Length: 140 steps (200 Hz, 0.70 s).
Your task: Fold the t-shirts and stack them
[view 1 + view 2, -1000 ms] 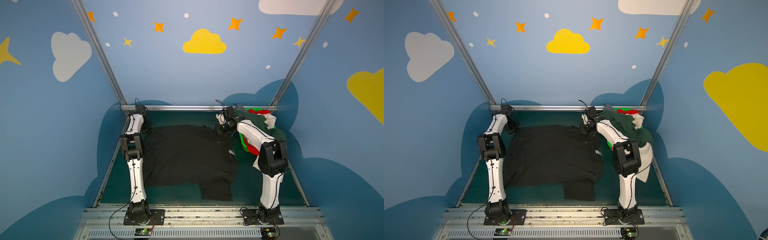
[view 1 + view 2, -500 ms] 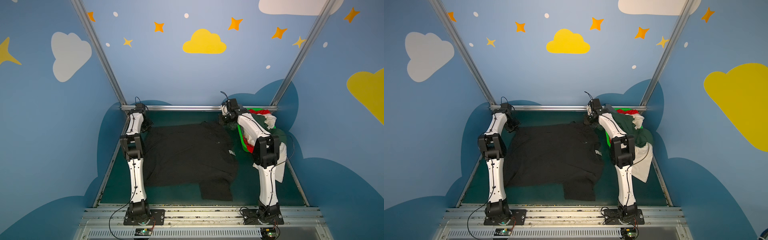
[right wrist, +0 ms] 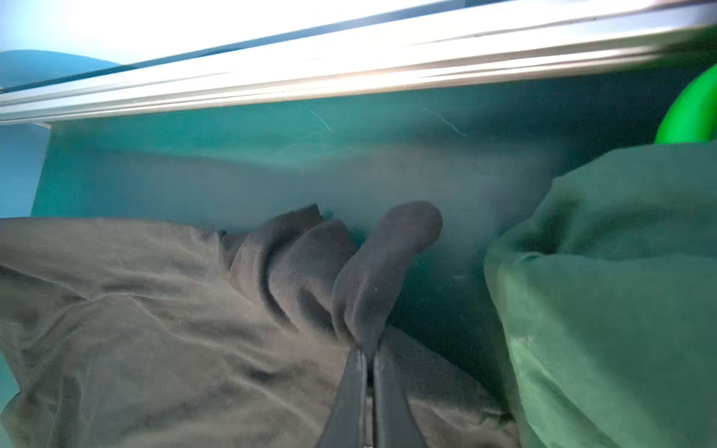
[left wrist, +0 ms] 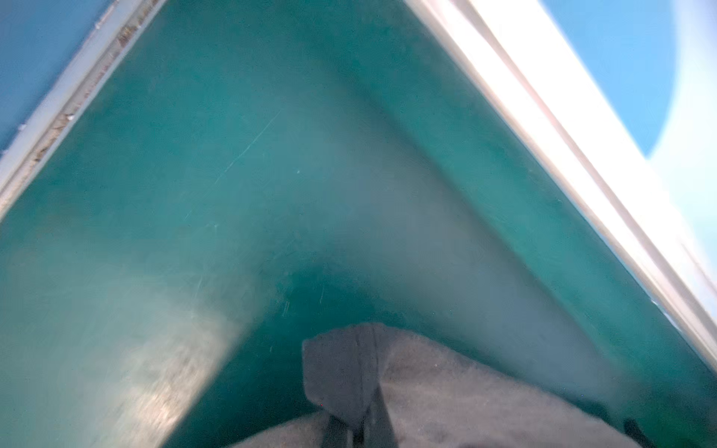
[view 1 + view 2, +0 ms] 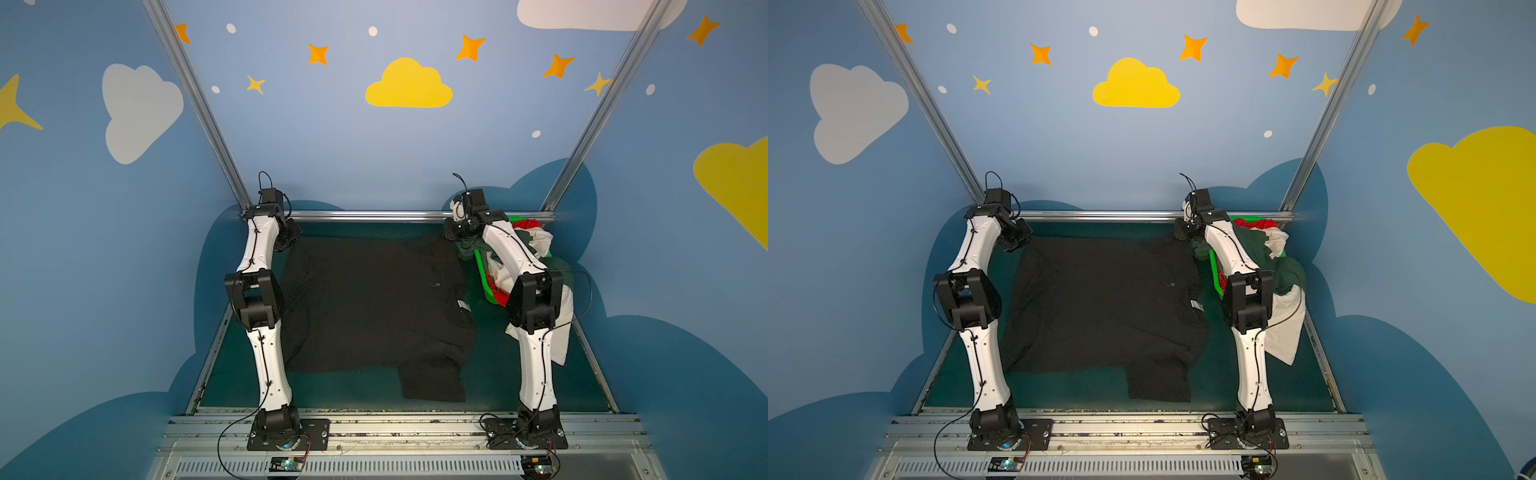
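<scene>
Main item, the large black short-sleeved cloth t-shirt [image 5: 374,311], lies spread flat mid teal-green bench [image 5: 340,392], far edge close to the silver metal back rail [image 5: 374,215], one sleeve [image 5: 432,382] poking twd the near edge. Both far corners are held: the left tool [image 4: 359,428] is pressed together on one, the right tool [image 3: 369,358] pinches the other, w/ cloth bunched in folds just past its tips. Handling, as a judgement: light, v. soft, zero stiffness – sags and wrinkles wherever unsupported, prob. drags on the bench rather than sliding clean; not fragile, not slippery. Best holds are corners/edges, two at once and kept apart so the span stays taut; a pinch mid-panel would likely just tent it. Room: open bench in front of the shirt on the near side – good for bringing the far edge over twd the near one. Behind, almost none; rail is just beyond both tools. Right side is tight: bright green plastic basket [image 5: 483,272] sits just beside the shirt, dark green t-shirt [image 3: 620,291] spilling out close to the right tool, white/cream t-shirt [image 5: 563,334] draped over its side, red t-shirt [image 5: 527,225] on top. Snag risk there on lift. Left side: narrow bare strip betw. shirt and bench edge.
</scene>
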Each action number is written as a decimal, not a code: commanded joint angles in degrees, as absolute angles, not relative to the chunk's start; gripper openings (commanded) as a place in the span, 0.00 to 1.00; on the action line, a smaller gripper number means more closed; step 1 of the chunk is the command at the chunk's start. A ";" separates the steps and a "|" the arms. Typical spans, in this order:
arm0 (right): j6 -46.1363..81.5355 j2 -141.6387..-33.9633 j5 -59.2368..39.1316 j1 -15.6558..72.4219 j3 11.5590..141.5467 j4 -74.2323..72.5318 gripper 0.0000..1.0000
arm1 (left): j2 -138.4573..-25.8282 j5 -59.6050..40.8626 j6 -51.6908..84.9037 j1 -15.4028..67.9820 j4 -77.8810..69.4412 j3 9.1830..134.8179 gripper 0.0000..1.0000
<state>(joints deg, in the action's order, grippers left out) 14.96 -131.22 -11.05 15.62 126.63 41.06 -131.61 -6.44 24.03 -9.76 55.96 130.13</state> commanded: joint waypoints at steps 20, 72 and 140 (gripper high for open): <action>14.89 -123.91 -11.44 15.30 118.38 39.31 0.00 | -122.71 -5.89 24.78 -9.74 47.79 115.02 0.04; 15.64 -114.68 -10.68 15.30 104.94 35.45 0.00 | -114.51 -4.07 26.00 -9.54 39.43 98.40 0.04; 15.62 -109.21 -15.22 15.37 97.14 33.07 0.00 | -111.94 -5.39 27.99 -9.23 33.35 88.41 0.04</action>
